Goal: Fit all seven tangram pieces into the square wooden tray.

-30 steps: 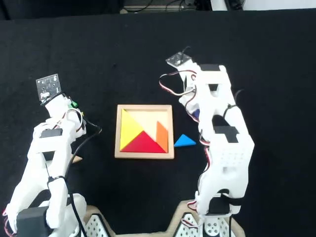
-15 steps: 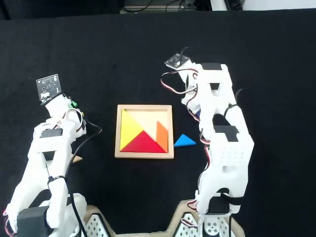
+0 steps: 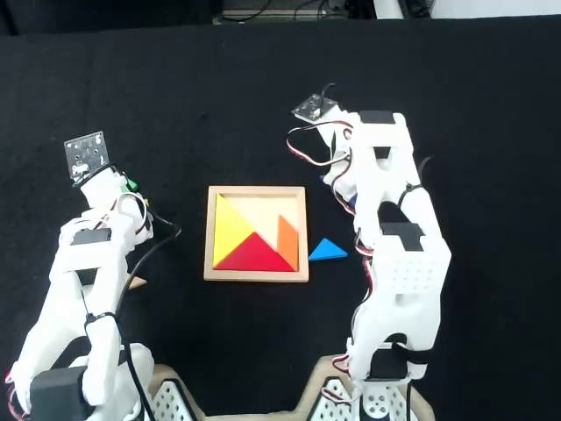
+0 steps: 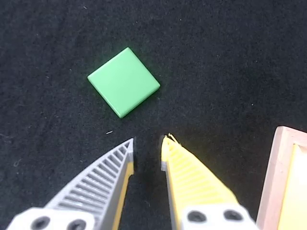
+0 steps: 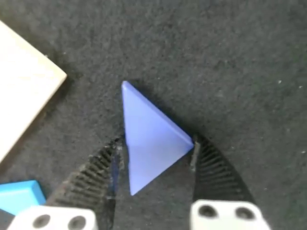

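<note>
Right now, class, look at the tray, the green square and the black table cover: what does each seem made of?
Tray: pale bare wood, matt, going by its light tan rim. Green square: painted wood or plastic, hard to say; even colour, smooth face, crisp edges. Table cover: black cloth, likely felt; fuzzy matt surface flecked with lint.

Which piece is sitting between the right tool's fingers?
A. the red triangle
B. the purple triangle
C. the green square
B: in the right wrist view the purple triangle lies between the fingers of the right tool, and both fingers touch its edges.
</note>
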Tool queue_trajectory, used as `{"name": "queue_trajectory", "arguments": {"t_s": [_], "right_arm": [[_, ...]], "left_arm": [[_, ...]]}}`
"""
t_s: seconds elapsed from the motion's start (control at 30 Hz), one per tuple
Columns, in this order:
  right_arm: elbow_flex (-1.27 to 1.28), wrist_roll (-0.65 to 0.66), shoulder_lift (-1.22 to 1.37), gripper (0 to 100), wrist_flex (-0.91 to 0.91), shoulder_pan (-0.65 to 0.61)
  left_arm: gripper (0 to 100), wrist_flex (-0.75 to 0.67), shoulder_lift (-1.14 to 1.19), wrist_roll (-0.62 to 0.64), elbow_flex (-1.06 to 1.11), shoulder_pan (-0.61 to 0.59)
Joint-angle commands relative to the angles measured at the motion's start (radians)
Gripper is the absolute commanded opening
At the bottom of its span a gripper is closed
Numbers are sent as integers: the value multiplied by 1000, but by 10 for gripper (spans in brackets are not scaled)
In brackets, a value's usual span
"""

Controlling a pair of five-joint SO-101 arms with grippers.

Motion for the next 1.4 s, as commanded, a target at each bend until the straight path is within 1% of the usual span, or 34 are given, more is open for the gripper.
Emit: {"name": "queue_trajectory", "arguments": {"t_s": [0.0, 0.27, 0.43, 0.7, 0.77, 0.83, 0.9, 0.97, 1.2, 1.27, 1.37], "right_arm": [[-39, 17, 2, 96, 5, -17], [-33, 14, -27, 96, 6, -14], [-31, 14, -117, 96, 75, -15], [-10, 32, -147, 104, 87, -12], [-16, 127, -148, 159, 143, -18], [-44, 222, -143, 253, 187, -20], [-73, 279, -143, 338, 193, -20], [-111, 321, -143, 386, 196, -23], [-131, 411, -140, 385, 215, -103], [-125, 416, -139, 357, 209, -120], [-130, 413, -113, 279, 189, -121]], "left_arm": [[105, -20, -2, -3, -19, 13], [105, -20, -2, -3, -19, 13], [105, -20, -2, -3, -21, 13], [105, -20, -2, -3, -16, 13], [105, -20, -2, -3, -16, 13], [105, -20, -2, -3, -16, 13], [105, -20, -2, -3, -19, 13], [105, -20, -2, -3, -21, 13], [105, -20, -2, -3, -21, 13], [105, -20, -2, -3, -21, 13], [105, -20, -2, -3, -21, 13]]}}
